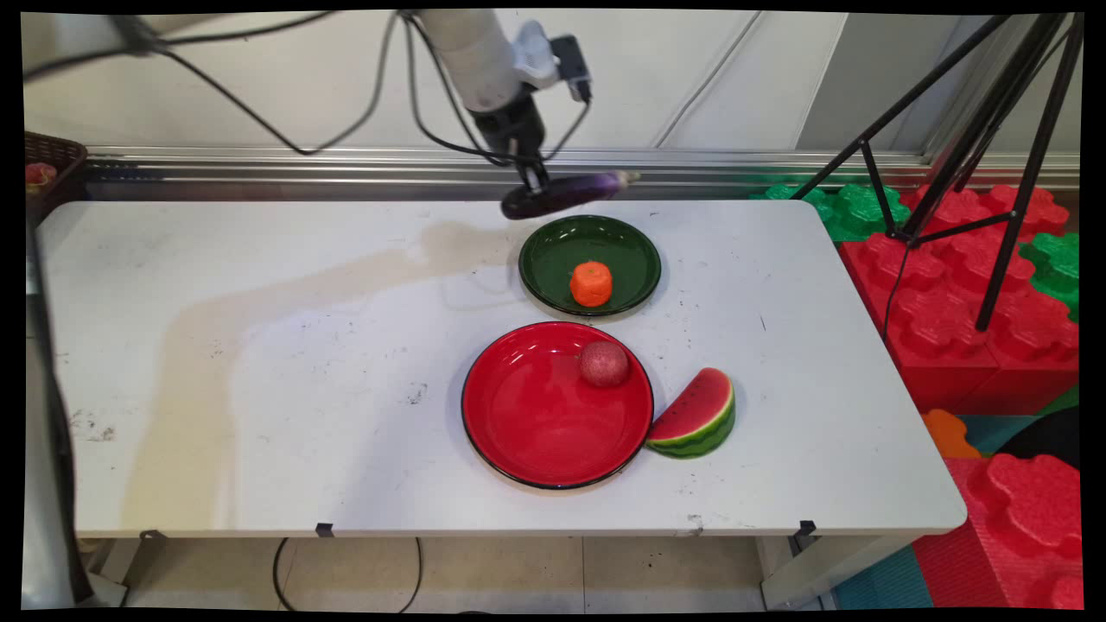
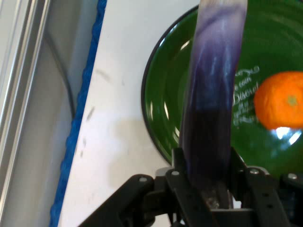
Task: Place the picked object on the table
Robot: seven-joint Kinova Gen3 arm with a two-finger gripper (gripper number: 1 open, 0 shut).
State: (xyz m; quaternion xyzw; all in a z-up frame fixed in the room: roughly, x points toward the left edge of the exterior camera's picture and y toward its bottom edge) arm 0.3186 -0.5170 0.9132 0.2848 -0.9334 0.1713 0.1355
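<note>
My gripper (image 1: 533,183) hangs in the air above the far side of the table, shut on a purple eggplant (image 1: 562,194) that lies crosswise in its fingers. In the hand view the eggplant (image 2: 213,94) runs up from between the fingers (image 2: 182,170), over the green plate (image 2: 165,113). Just below and in front of it is the dark green plate (image 1: 553,250) with an orange tangerine (image 1: 591,283) on it; the tangerine (image 2: 279,100) shows at the right of the hand view. Nearer the front stands a red plate (image 1: 536,415) holding a small reddish round fruit (image 1: 604,363).
A watermelon slice (image 1: 696,415) lies on the table against the red plate's right rim. A dark basket (image 1: 52,168) sits beyond the far left corner. A black tripod (image 1: 976,138) and red and green foam blocks (image 1: 959,294) stand off the table's right side.
</note>
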